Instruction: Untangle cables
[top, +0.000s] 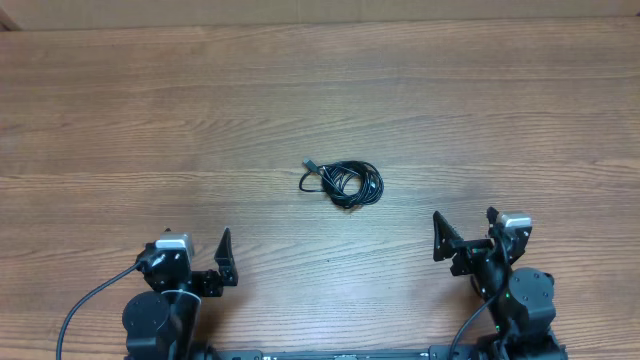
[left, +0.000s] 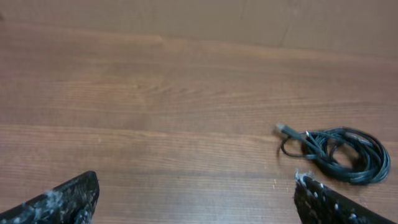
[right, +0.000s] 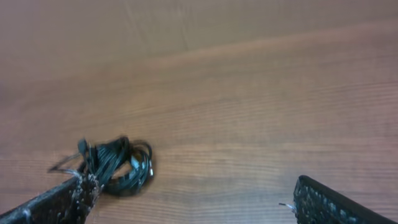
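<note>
**Arms, near edge.** Both arms sit at the near edge of the counter (top: 300, 80), nearer than the cables (top: 350, 184).

- The left fingers (left: 68, 202) are spread wide and hold nothing. They stand nearer than and to the left of the cables, well apart from them.
- The right fingers (right: 329, 202) are also spread wide and hold nothing. They stand nearer than and to the right of the cables, well apart from them.
- The right wrist view shows one finger tip overlapping the edge of the bundle. The overhead view shows bare wood between the two, so there is no contact.

**Cables, mid counter.** The cables lie flat on the counter as one small, tight black coil of several overlapping loops.

- The coil is roughly midway between the two arms, slightly closer to the right arm.
- One plug (top: 312, 163) with a pale metallic tip sticks out of the coil on its far left side.
- A short loop of cord links this plug to the bundle.
- Individual cords cannot be counted.

**Counter, beyond the cables.** Brown wood-grain surface extends past the coil to the far edge.
</note>
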